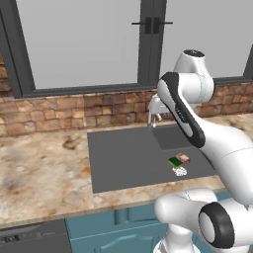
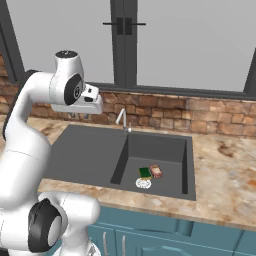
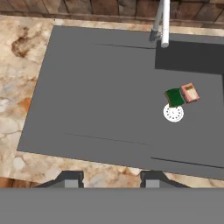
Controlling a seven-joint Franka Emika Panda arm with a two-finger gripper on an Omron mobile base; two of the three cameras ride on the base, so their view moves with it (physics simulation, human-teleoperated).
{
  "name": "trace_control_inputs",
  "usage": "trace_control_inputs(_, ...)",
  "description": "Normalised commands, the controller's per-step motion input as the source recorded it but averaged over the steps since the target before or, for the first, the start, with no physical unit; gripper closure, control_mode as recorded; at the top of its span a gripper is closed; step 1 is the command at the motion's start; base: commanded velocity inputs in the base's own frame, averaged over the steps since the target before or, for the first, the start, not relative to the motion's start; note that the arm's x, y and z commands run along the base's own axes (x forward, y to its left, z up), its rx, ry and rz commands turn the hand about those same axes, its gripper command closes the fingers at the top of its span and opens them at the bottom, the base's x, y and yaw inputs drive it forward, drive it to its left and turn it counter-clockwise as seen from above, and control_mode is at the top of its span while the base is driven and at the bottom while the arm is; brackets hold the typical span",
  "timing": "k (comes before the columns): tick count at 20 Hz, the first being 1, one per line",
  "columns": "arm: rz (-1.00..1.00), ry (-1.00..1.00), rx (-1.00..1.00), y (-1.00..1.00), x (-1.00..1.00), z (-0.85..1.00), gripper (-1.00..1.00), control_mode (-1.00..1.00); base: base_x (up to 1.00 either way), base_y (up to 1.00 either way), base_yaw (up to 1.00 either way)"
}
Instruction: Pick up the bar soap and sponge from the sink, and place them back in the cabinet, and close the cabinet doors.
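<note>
The dark grey sink is set into the speckled stone bench, with its flat drainboard on one side and the deep basin on the other, below a brick backsplash and a large window. The bar soap, a small pinkish-brown block, lies on the basin floor, and the sponge, dark green face up, lies right against it, the two touching or nearly so along one side. Both sit just beside the white round drain, the sponge almost at the drain's rim, all toward the front part of the basin, away from the faucet. The silver faucet rises from the back edge of the sink, at the line where drainboard meets basin, its spout reaching over the basin. The gripper hangs high above the front edge of the sink, over the drainboard side, well apart from soap and sponge; its two dark finger tips show at the bottom of the hand view with a clear gap between them and nothing between, and the jaws are wide open, empty. Teal cupboard fronts run under the bench's front edge.
</note>
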Motion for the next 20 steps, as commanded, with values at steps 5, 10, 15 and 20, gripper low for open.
trace_control_inputs(5,0.02,0.00,0.00,-0.11,0.00,0.00,-1.00,-1.00,0.00,0.00,0.00)
trace_control_inputs(10,0.05,0.00,0.00,-0.35,0.00,0.00,-1.00,-1.00,0.00,0.00,0.00)
trace_control_inputs(15,0.04,0.00,0.00,-0.45,0.00,-0.02,-1.00,-1.00,0.00,0.00,0.00)
trace_control_inputs(20,0.02,0.00,0.00,-0.45,0.00,-0.06,-1.00,-1.00,0.00,0.00,0.00)
